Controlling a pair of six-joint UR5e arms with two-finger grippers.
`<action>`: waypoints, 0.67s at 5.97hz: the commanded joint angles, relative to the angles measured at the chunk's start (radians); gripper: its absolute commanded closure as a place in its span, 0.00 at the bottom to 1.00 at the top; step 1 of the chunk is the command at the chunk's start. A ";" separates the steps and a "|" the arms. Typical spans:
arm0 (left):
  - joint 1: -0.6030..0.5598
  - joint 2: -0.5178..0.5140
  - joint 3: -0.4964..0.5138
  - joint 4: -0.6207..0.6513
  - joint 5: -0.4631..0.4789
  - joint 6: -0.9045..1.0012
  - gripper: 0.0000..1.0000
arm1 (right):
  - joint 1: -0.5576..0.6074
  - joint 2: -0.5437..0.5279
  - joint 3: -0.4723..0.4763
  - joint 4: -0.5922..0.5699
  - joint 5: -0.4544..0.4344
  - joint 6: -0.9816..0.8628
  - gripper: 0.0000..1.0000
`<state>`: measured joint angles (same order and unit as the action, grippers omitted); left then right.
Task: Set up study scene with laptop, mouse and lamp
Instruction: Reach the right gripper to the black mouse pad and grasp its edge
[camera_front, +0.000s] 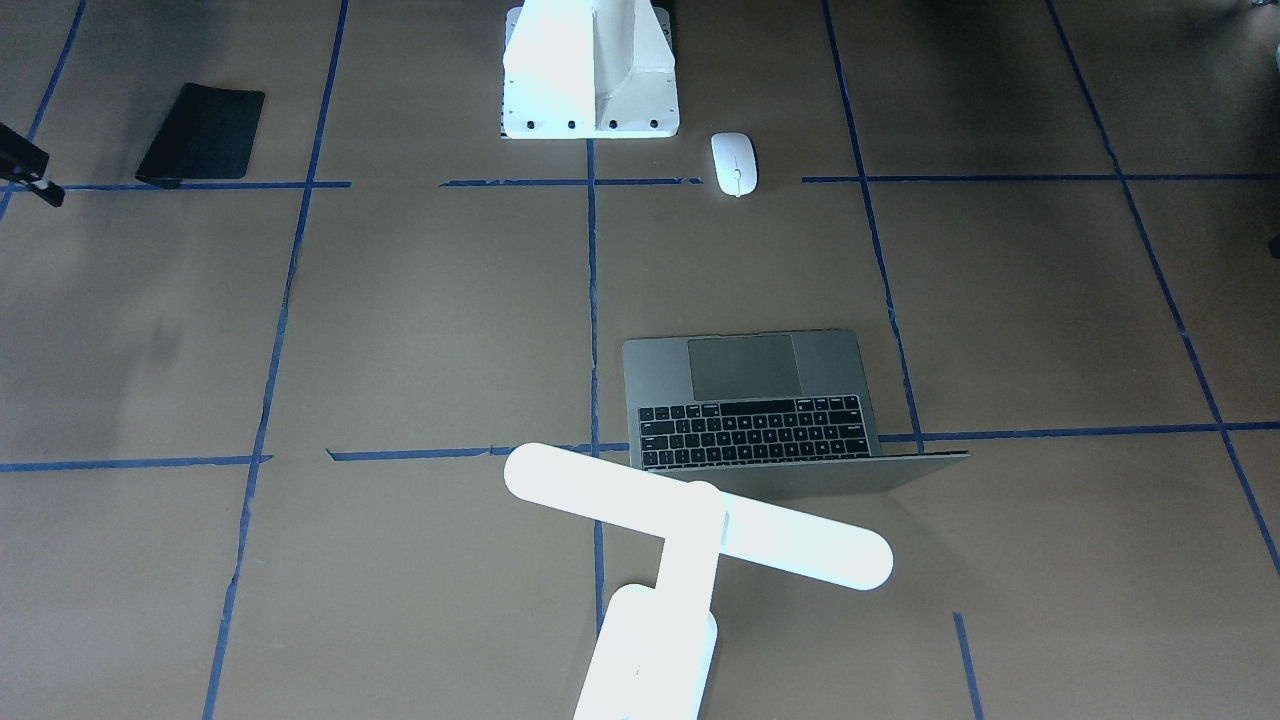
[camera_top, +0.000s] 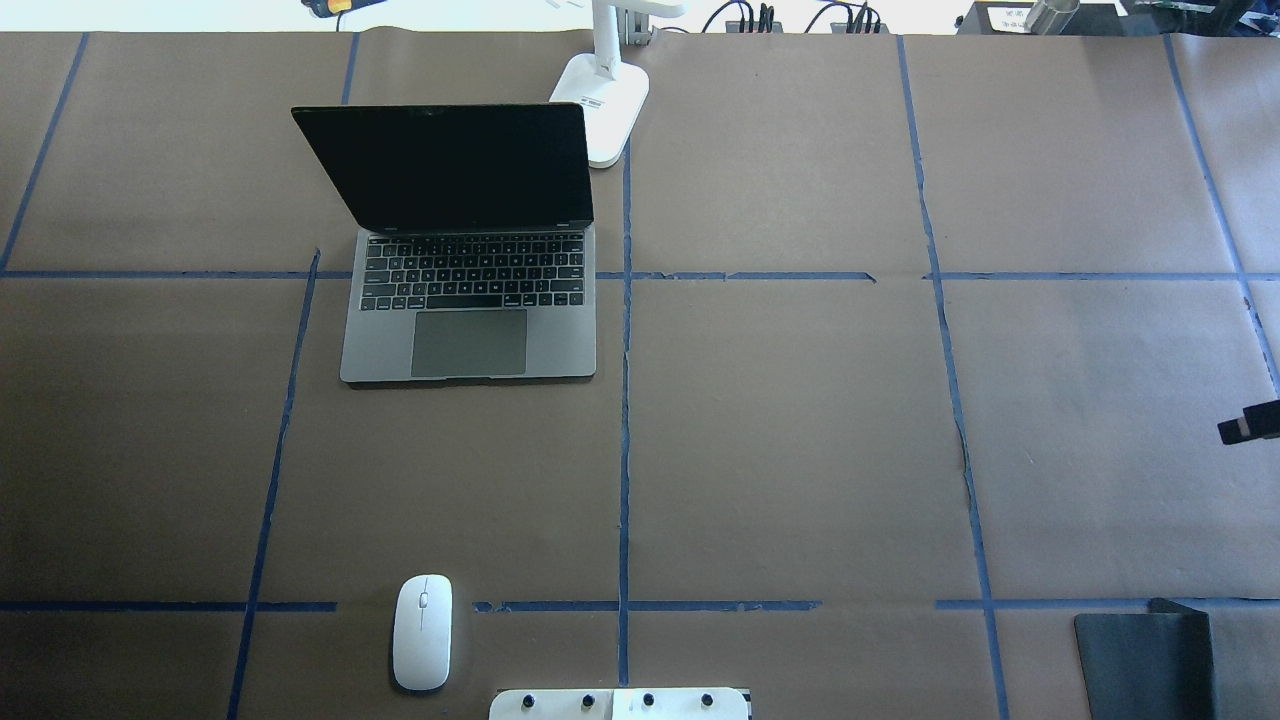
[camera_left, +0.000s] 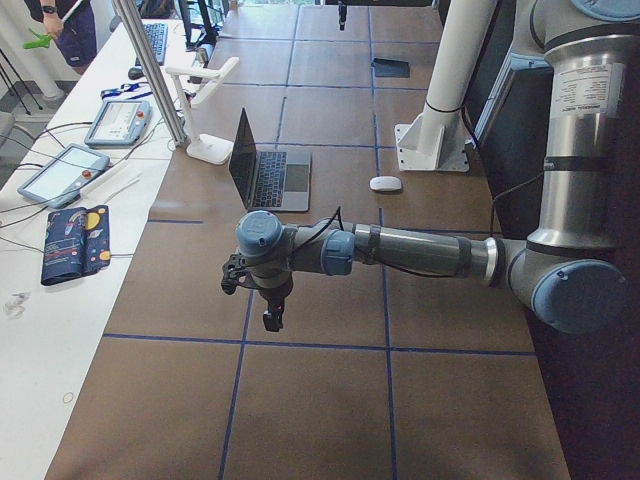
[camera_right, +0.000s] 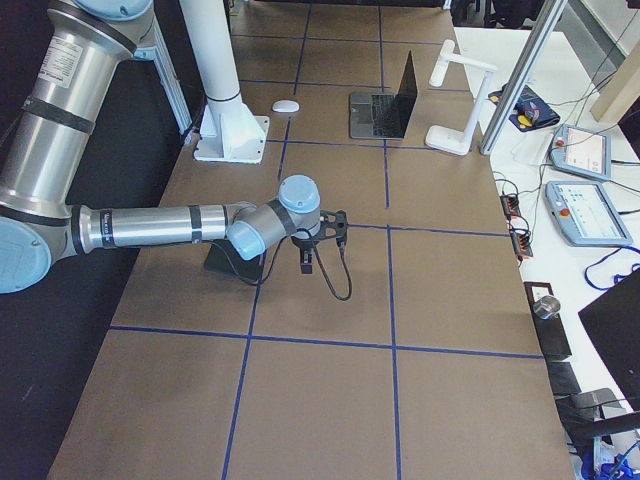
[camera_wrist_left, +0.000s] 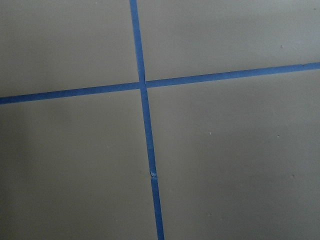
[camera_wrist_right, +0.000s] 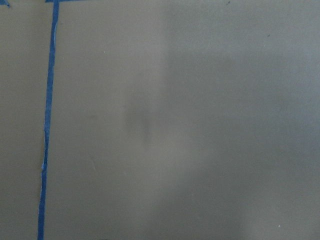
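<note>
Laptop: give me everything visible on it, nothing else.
The laptop is slim and grey, metal by the look of it. Its lid is open and leaning back, and the screen is dark. Black keys sit above a large trackpad. It lies flat on the brown papered table, trackpad edge toward the robot, left of the centre tape line in the overhead view. The white lamp stands by its rear right corner, seemingly apart. Only the table touches it.
</note>
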<state>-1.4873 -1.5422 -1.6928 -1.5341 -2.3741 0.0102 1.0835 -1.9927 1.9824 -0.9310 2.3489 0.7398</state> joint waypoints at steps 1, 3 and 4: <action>-0.004 0.008 -0.013 -0.008 -0.001 -0.004 0.00 | -0.188 -0.107 0.000 0.233 -0.118 0.222 0.00; -0.004 0.017 -0.016 -0.012 -0.002 -0.003 0.00 | -0.443 -0.222 -0.004 0.421 -0.307 0.428 0.00; -0.004 0.025 -0.024 -0.012 -0.002 -0.003 0.00 | -0.521 -0.277 -0.005 0.472 -0.369 0.456 0.01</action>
<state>-1.4909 -1.5229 -1.7107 -1.5454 -2.3758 0.0076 0.6489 -2.2159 1.9788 -0.5182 2.0453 1.1517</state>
